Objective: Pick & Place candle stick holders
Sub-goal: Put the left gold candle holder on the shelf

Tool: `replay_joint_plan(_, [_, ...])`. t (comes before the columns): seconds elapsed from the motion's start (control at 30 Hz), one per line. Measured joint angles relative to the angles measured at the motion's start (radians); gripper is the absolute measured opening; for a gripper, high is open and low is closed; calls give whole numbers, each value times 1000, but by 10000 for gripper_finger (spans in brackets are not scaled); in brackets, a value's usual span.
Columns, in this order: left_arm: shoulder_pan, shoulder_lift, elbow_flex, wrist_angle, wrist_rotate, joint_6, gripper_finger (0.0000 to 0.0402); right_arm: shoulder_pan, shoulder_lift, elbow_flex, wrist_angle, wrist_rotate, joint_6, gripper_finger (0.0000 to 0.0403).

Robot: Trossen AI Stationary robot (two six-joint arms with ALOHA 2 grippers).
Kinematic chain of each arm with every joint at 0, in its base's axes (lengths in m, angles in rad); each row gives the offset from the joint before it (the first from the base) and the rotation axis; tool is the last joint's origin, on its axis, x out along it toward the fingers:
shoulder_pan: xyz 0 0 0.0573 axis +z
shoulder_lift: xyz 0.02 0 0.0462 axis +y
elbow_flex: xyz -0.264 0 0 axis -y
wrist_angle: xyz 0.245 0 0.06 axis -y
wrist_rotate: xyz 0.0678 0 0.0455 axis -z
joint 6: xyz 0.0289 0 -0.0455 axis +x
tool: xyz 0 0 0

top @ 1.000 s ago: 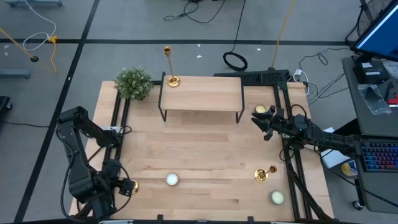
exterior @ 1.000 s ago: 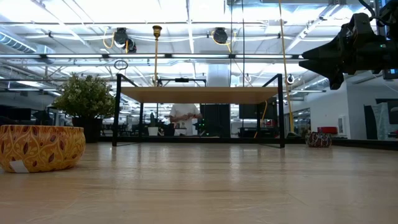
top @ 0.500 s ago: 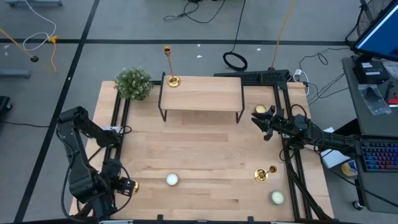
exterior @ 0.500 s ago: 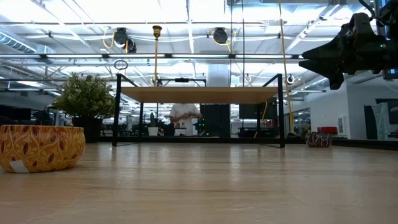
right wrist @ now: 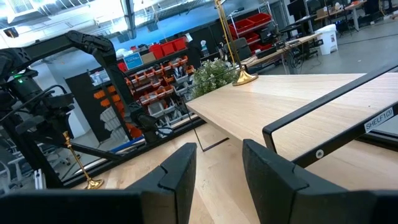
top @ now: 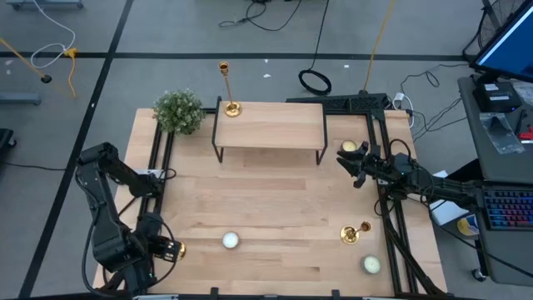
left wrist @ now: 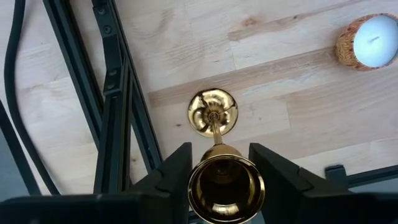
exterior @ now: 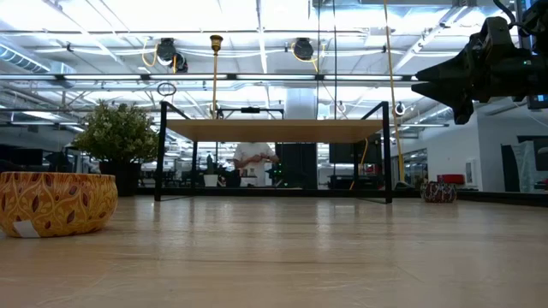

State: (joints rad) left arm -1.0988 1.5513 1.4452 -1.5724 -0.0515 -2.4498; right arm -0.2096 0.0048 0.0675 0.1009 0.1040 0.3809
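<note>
- Left claw point(left wrist: 214, 171) brackets the top cup of a gold candle stick holder point(left wrist: 213, 113), fingers just beside it; grip not certain.
- It stands upright, long axis vertical, near the table's point(top: 266, 192) front-left corner, well apart from the riser shelf point(top: 270, 123).
- Tallest holder point(top: 226, 87) upright on that shelf's back-left corner.
- Right claw point(right wrist: 217, 165) hovers empty, part-open, beside the shelf's right end.

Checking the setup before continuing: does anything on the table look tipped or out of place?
The short candlestick near the table's right edge stands upright: its cup points up, like the tall candlestick standing on the shelf. Nothing stands out.
</note>
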Motion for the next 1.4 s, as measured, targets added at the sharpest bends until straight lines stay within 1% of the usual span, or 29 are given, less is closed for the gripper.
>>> replay_joint_plan(0.13, [0,0,0,2,0,-18,159,0,0,0,0,0,0,126])
replay_joint_plan(0.2, [0,0,0,2,0,-20,163,0,0,0,0,0,0,126])
replay_joint_plan(0.37, [15,-5,0,1,-1,-17,138,0,0,0,0,0,0,126])
replay_joint_plan(0.5, [37,-24,0,2,-49,3,138,0,0,0,0,0,0,126])
replay_joint_plan(0.57, [50,-33,0,2,-60,17,147,0,0,0,0,0,0,126])
replay_joint_plan(0.63, [70,-45,0,1,-62,41,161,0,0,0,0,0,0,126])
replay_joint_plan(0.7, [91,-54,0,1,-63,72,164,0,0,0,0,0,0,126])
replay_joint_plan(0.87, [148,-74,0,1,-92,164,140,0,0,0,0,0,0,126])
replay_joint_plan(1.0, [196,-94,0,2,-125,230,140,0,0,0,0,0,0,126])
replay_joint_plan(1.13, [251,-116,0,2,-151,297,159,0,0,0,0,0,0,126])
replay_joint_plan(1.2, [282,-129,0,1,-169,339,162,0,0,0,0,0,0,126])
replay_joint_plan(1.33, [352,-151,0,3,-199,432,141,0,0,0,0,0,0,126])
replay_joint_plan(1.4, [387,-165,2,2,-219,481,140,0,0,0,0,0,0,126])
